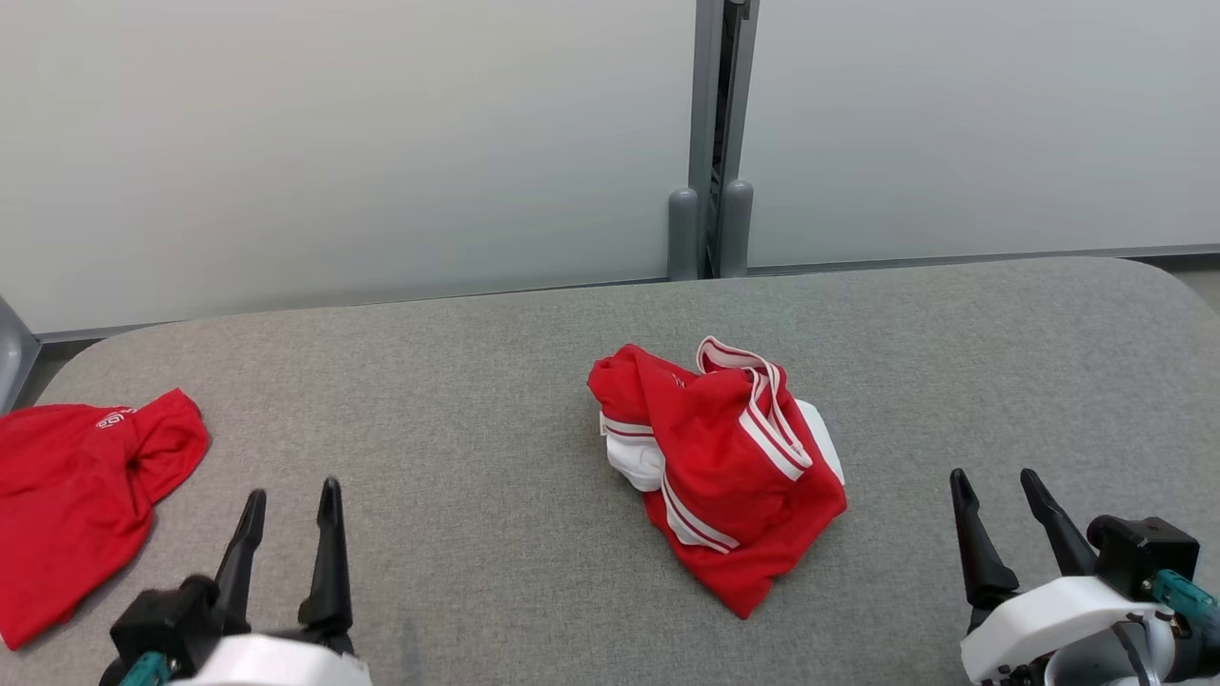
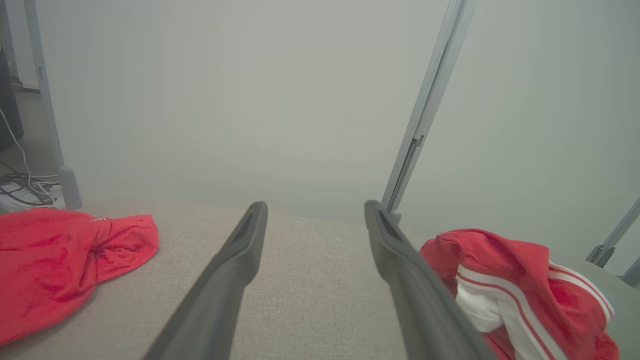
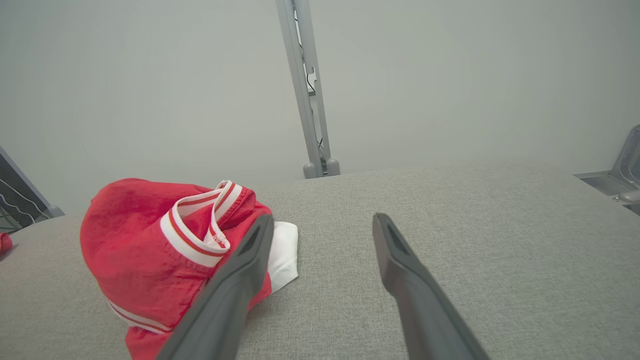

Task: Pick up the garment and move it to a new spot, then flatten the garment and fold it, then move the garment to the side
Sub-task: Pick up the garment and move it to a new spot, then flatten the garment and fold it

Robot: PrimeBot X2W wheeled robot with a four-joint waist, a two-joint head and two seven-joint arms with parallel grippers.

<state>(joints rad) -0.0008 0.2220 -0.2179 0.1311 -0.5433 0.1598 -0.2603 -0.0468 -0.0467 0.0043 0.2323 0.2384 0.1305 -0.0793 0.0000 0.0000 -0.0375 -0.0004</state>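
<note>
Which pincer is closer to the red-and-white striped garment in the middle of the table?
Right. The right pincer hangs just right of the striped garment; the left pincer is farther off, to its left.

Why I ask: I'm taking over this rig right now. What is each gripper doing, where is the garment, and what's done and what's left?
Left gripper: open, empty, above the table near its front left.
Right gripper: open, empty, front right.
Red-and-white garment: crumpled in a heap mid-table between the grippers, touched by neither.
Plain red garment: lies at the table's left edge.
Done: cannot tell whether the first move happened.
Left: flatten, fold, move aside.
</note>
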